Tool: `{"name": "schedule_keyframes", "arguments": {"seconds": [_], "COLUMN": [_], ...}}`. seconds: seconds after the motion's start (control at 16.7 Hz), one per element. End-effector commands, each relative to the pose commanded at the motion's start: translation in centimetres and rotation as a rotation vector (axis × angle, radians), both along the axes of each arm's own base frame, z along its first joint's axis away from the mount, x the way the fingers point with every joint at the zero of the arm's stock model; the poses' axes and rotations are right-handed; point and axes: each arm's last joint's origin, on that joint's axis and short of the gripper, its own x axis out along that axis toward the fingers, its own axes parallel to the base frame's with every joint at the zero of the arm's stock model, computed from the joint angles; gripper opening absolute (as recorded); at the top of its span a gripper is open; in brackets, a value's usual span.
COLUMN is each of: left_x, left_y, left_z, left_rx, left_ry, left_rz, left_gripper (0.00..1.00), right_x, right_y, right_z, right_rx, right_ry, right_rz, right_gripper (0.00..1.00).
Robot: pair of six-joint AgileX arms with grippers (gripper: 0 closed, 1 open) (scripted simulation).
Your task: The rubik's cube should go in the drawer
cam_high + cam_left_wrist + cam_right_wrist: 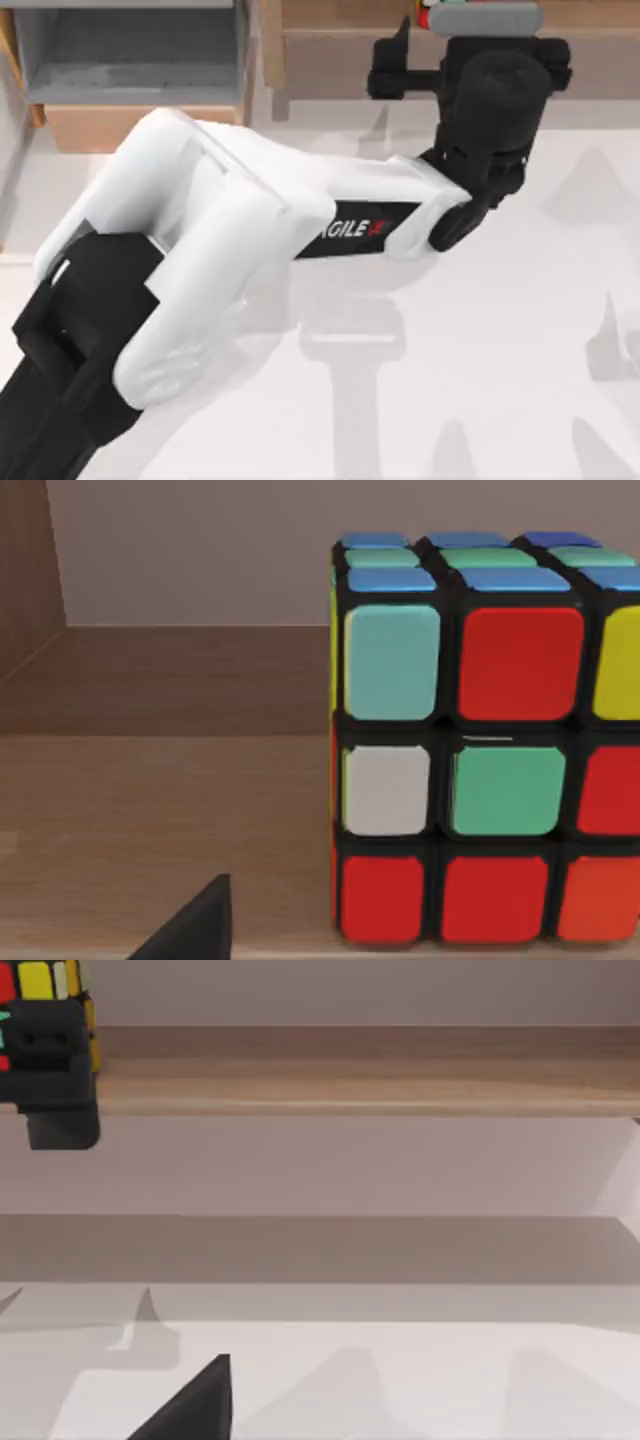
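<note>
The rubik's cube [480, 745] rests on the wooden shelf [150, 780], just ahead of the left gripper [420, 70]; whether its fingers are parted cannot be told. Judged rigid, light, with slick stickers: grip opposite flat faces squarely. The drawer [130, 70] stands open.

Rubik's cube [480, 750]: glossy stickers, black plastic-looking frame. Shelf [160, 810]: smooth matt wood grain. Drawer [130, 60]: light wood.

Three cams: one overhead, two on the wrists

Top cam looks straight down over the table [480, 400]; left wrist cam sits right up against the rubik's cube [480, 750] on the shelf [150, 810], right wrist cam views that same shelf [350, 1085] from farther back.
</note>
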Motion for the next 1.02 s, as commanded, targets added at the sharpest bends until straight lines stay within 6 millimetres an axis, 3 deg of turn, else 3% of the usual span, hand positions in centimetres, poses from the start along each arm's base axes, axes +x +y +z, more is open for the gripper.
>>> {"name": "schedule_keyframes", "arguments": {"seconds": [0.66, 0.96, 1.02], "left_x": [5.5, 5.8, 5.8], "left_y": [-0.4, -0.3, -0.3], "left_z": [0.1, 0.1, 0.1], "left_rx": [-0.004, -0.003, -0.003], "left_ry": [-0.004, -0.003, -0.003], "left_rz": [-0.002, -0.002, -0.002], "left_gripper": [1.0, 1.0, 0.92], "right_x": [0.0, 0.0, 0.0], "right_y": [0.0, 0.0, 0.0], "right_z": [0.0, 0.0, 0.0], "right_rx": [0.0, 0.0, 0.0], "right_ry": [0.0, 0.0, 0.0], "right_rz": [0.0, 0.0, 0.0], "right_gripper": [1.0, 1.0, 1.0]}}
